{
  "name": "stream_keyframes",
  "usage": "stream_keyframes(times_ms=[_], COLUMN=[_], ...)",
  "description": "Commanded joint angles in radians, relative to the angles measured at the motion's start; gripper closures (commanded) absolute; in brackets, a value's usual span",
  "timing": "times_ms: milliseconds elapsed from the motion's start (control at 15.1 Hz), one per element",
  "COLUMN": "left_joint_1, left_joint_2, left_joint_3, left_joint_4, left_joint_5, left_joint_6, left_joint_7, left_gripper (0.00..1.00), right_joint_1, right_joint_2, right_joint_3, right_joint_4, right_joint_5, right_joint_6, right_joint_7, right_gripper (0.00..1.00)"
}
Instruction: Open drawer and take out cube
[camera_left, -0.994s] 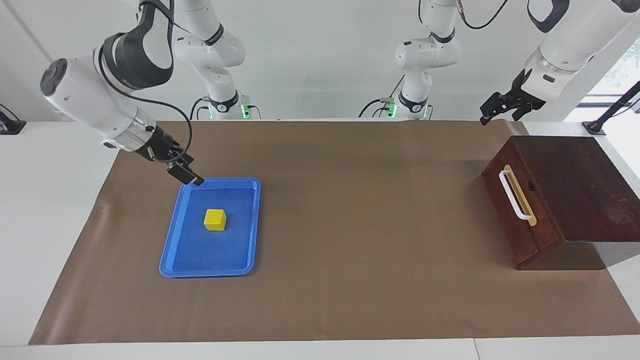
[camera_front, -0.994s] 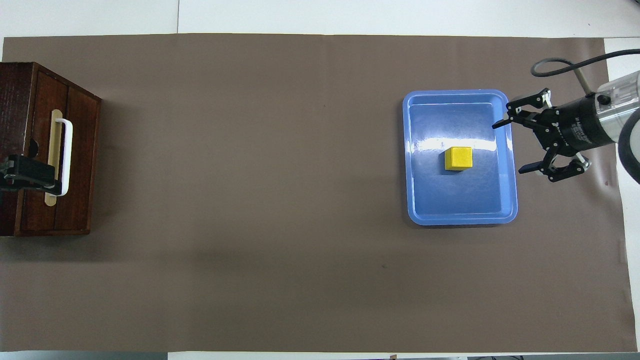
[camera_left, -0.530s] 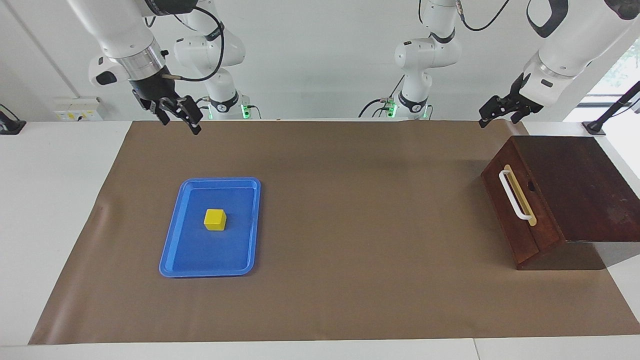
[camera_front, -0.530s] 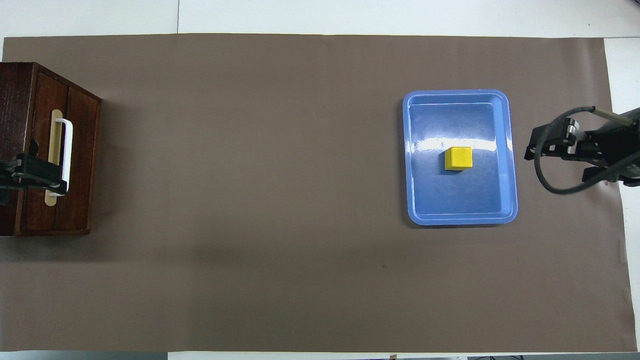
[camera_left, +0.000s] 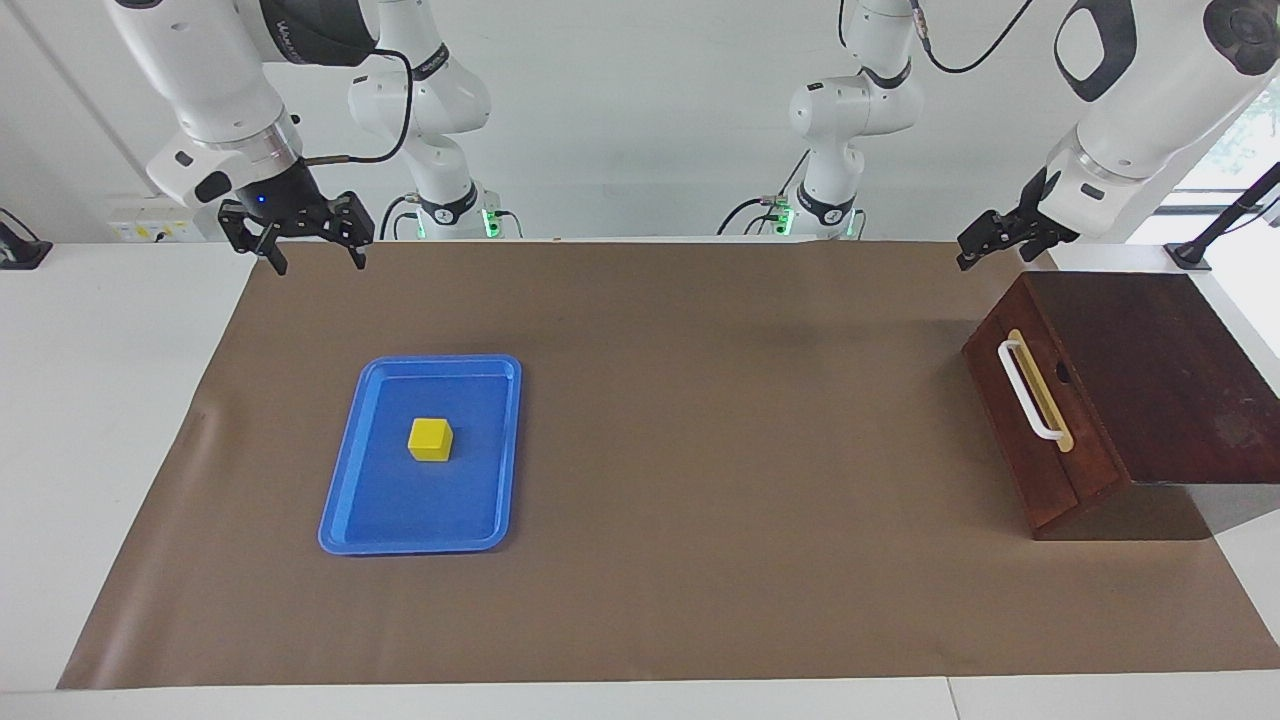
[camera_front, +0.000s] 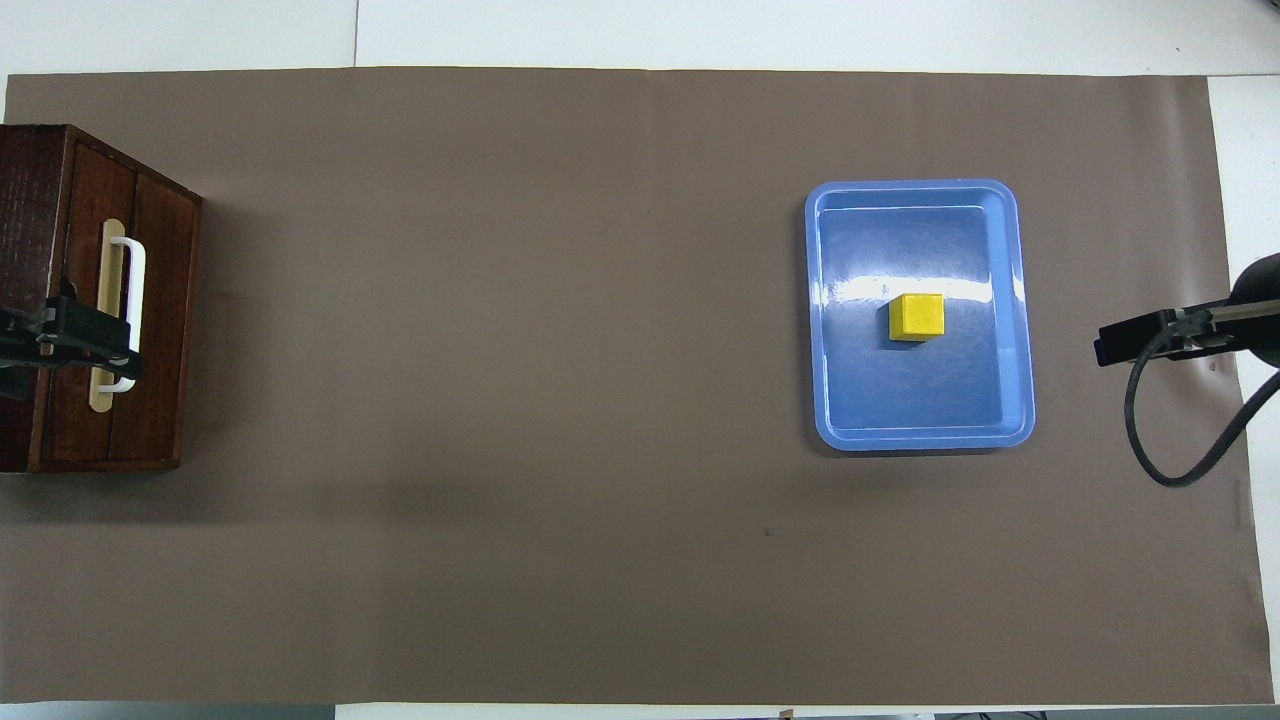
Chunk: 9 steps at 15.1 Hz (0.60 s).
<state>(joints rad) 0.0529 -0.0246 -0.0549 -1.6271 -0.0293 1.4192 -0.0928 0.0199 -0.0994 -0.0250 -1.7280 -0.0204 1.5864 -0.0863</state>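
The dark wooden drawer (camera_left: 1020, 440) is shut in its cabinet at the left arm's end of the table, its white bar handle (camera_left: 1030, 392) facing the table's middle. It also shows in the overhead view (camera_front: 160, 300). The small yellow cube (camera_left: 430, 440) sits in a flat blue tray (camera_left: 400, 510) toward the right arm's end, and also shows from overhead (camera_front: 917, 317). My right gripper (camera_left: 315, 265) hangs open and empty, raised over the mat's end beyond the tray. My left gripper (camera_left: 968, 258) is raised beside the cabinet's top corner, and from overhead it covers the handle (camera_front: 110, 350).
A brown mat (camera_left: 700, 400) covers most of the white table. The blue tray (camera_front: 920, 400) holds only the cube. The cabinet's flat top (camera_left: 1150, 370) is bare. My two arms' bases stand along the table's edge.
My right gripper has risen from the tray's corner, drawn away toward the right arm's end of the table and turned to point down. My left gripper has shifted slightly. The cube and the drawer have not moved.
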Motion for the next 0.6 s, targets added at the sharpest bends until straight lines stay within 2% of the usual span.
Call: stream_keyframes(times_ms=[0,132,530], left_joint_1=[-0.018,-0.018,-0.016], left_joint_2=[-0.018,-0.02,-0.024], left_joint_3=[0.015,0.015,0.015], left_joint_4=[-0.016,-0.017,-0.016], left_joint_5=[-0.014,-0.012,-0.012], left_joint_6=[0.017,0.018,0.024], left_joint_7=[0.014,0.015,0.007], left_gripper=[0.0,0.0,0.0], right_joint_1=[-0.021,-0.021,-0.041], right_joint_2=[0.006,0.052,0.052], right_joint_3=[0.007,0.007,0.005], right_joint_4=[0.03,0.079,0.07], right_joint_5=[-0.01,-0.007,-0.003], right_joint_6=[-0.035,-0.074,-0.088], right_joint_7=[-0.018,-0.016,-0.012], right_gripper=[0.0,0.0,0.0])
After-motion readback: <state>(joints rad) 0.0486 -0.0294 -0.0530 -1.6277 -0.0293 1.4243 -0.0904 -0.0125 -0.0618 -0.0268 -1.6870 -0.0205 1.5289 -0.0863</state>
